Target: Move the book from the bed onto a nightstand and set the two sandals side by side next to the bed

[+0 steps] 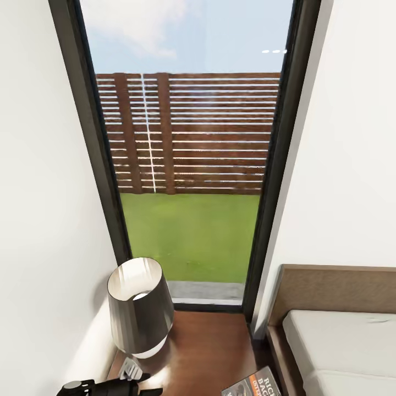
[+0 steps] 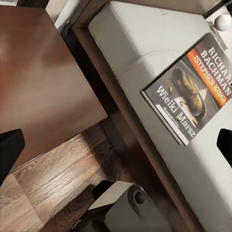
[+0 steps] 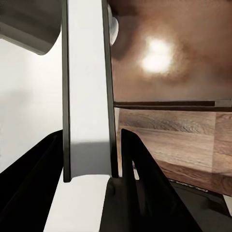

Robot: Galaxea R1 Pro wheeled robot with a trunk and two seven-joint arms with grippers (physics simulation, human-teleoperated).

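Note:
My right gripper (image 3: 89,137) is shut on the book (image 3: 87,72), which I see edge-on as white pages between dark covers, with a black finger on each side. The book (image 1: 254,385) hangs by the gap between the nightstand (image 1: 209,341) and the bed (image 1: 341,341). In the left wrist view its dark cover (image 2: 188,96) with the orange band and "Richard Bachman" lettering shows over the grey mattress (image 2: 145,53). My left gripper (image 2: 116,150) is open, fingers wide apart, above the floor beside the nightstand (image 2: 38,72). The sandals are out of view.
A dark lamp (image 1: 137,308) with a pale inside stands on the nightstand's left part, close to the white wall. Behind it is a tall black-framed window (image 1: 192,165) onto a fence and grass. The brown headboard (image 1: 335,286) meets the right wall. Wood-plank floor (image 2: 53,179) lies beside the nightstand.

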